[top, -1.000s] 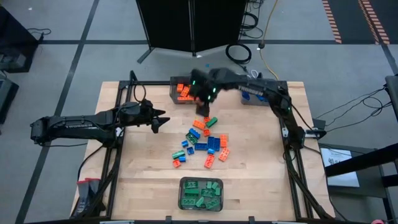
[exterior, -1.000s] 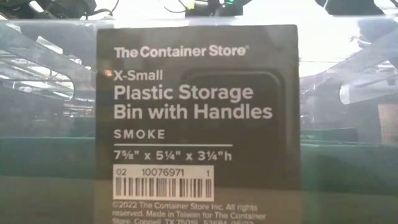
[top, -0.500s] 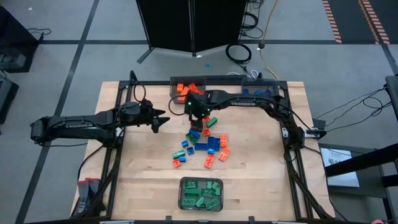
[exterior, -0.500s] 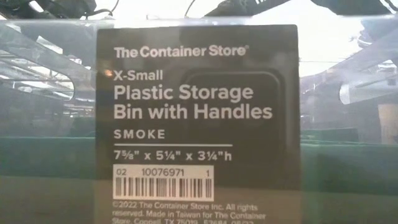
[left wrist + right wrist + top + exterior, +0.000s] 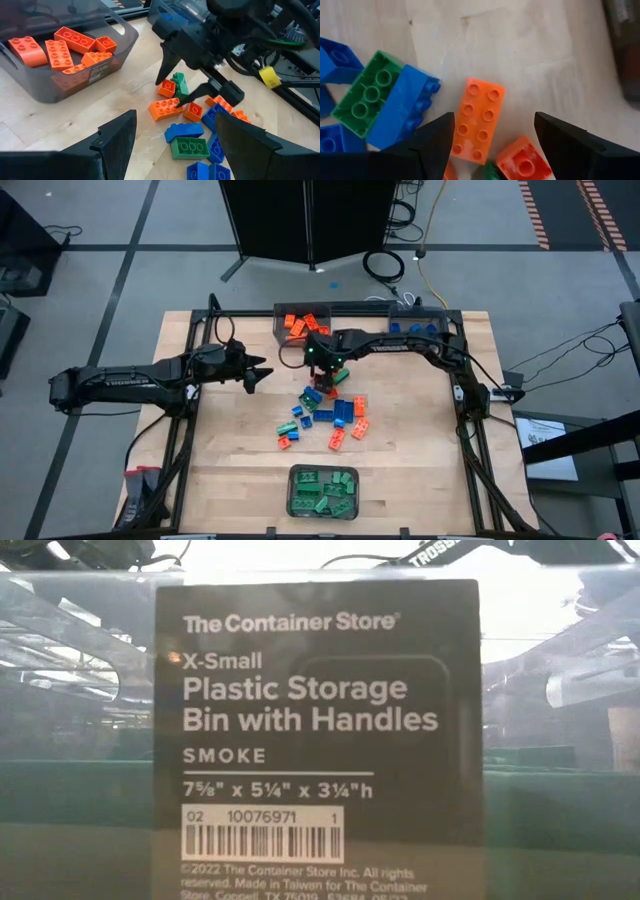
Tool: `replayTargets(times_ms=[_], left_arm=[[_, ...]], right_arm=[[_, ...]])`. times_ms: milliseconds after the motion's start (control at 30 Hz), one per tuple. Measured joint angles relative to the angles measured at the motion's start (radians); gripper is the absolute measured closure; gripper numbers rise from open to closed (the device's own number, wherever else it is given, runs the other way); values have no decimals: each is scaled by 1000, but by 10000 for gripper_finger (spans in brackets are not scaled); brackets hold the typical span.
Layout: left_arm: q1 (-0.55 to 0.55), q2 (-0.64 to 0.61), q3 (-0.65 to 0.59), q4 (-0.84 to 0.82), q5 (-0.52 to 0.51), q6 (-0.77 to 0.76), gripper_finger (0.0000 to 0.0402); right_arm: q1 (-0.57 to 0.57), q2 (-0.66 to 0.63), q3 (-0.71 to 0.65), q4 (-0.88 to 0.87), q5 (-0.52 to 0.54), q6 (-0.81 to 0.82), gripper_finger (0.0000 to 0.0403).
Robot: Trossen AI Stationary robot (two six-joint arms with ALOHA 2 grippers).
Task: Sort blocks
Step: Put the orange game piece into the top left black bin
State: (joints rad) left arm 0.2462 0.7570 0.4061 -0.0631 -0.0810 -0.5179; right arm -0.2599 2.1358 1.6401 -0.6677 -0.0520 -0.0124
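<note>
A: Start nearest the bottom edge of the overhead picture. What's there?

B: A grey bin [image 5: 322,491] at bottom centre, full of green blocks [image 5: 322,490]. Just above it, mid-table [image 5: 230,450], lies the loose pile of blocks [image 5: 325,412]: orange, green and blue mixed, some touching, a few turned studs-down.

A: And the arms?

B: The right gripper [image 5: 327,375] hangs over the top edge of that pile, fingers spread wide and holding nothing. In its wrist picture a long orange block [image 5: 477,120] with eight studs lies flat between the two fingers, so I'd judge it is lined up to take that one. The left gripper [image 5: 262,372] waits at centre left, clear of the pile, also open and empty, probably parked out of the other arm's way.

A: Farther back?

B: Along the top of the table, an orange-filled bin [image 5: 297,327] left of centre and a bin with blue blocks [image 5: 415,330] to its right. One colour per bin, which explains the layout: the pile sits in the middle, in reach of all three.

A: The table-height picture?

B: Only the bin's label [image 5: 317,735], filling the frame.
</note>
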Motion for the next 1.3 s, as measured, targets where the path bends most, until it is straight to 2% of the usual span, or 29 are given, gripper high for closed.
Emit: replayTargets(times_ms=[433, 700, 833, 1033, 1300], left_arm=[[0, 0, 0, 0, -8, 1, 132], [0, 0, 0, 0, -33, 2, 132], [0, 0, 0, -3, -33, 1, 132], [0, 0, 0, -8, -33, 2, 132], [0, 0, 0, -8, -33, 2, 132]], right_arm=[[6, -1, -90, 112, -3, 4, 133], [8, 35, -100, 110, -14, 22, 140], [12, 49, -95, 89, -14, 26, 174], [12, 56, -54, 48, -15, 6, 284], [15, 61, 88, -85, -26, -45, 283]])
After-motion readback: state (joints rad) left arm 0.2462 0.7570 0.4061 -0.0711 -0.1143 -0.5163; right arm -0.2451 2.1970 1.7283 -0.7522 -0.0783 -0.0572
